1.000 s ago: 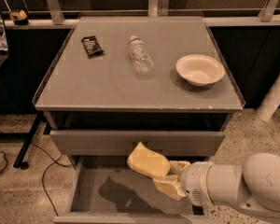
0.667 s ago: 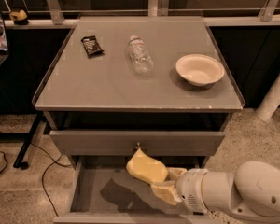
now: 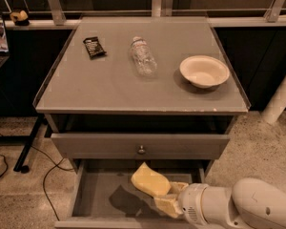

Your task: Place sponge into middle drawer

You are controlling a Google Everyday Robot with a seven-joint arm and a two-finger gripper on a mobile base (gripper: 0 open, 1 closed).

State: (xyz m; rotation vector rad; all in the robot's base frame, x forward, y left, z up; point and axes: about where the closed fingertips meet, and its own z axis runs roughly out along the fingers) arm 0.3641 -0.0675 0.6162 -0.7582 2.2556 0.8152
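Observation:
The middle drawer [image 3: 102, 194] is pulled open below the table, its flat grey floor showing. The pale yellow sponge [image 3: 149, 180] is held just above that floor, right of its middle, and throws a shadow to its left. My gripper [image 3: 169, 197] comes in from the lower right on a white arm and is shut on the sponge's right end, with its yellowish fingers [image 3: 168, 205] above and below it. The sponge's lower right part is hidden by the fingers.
The closed drawer front with a round metal knob [image 3: 141, 150] sits right above the open drawer. On the table top [image 3: 105, 87] lie a dark snack packet [image 3: 93, 46], a clear plastic bottle [image 3: 143, 56] and a white bowl [image 3: 204, 71]. A cable [image 3: 47, 185] runs on the floor at left.
My gripper has moved down and a little left with the sponge, bringing it lower into the open drawer.

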